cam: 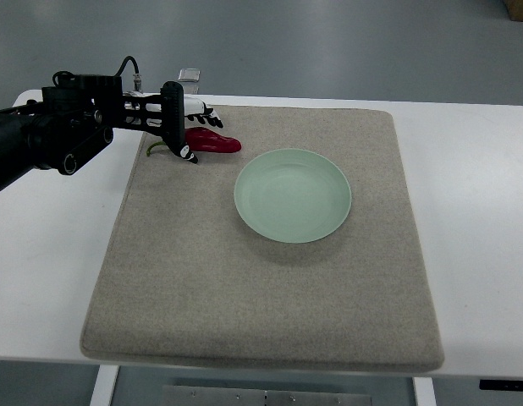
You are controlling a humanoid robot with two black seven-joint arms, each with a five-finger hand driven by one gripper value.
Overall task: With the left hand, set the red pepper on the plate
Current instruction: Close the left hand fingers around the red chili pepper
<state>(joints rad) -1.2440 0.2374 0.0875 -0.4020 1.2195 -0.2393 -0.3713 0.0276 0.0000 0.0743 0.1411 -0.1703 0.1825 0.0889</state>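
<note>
Reaching in from the far left corner of the mat (244, 296), the left hand (187, 127) has its open fingers astride the red pepper (212, 142) (stem end), which lies on the mat, near the empty plate (293, 195).

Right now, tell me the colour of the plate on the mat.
Pale mint green, plain with no pattern; the plate shows clearly in the top view.

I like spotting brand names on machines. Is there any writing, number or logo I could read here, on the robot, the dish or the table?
No readable text anywhere.
Left hand and its black arm: no legible marking.
Plate, red pepper, mat, table: plain, no print.
</note>
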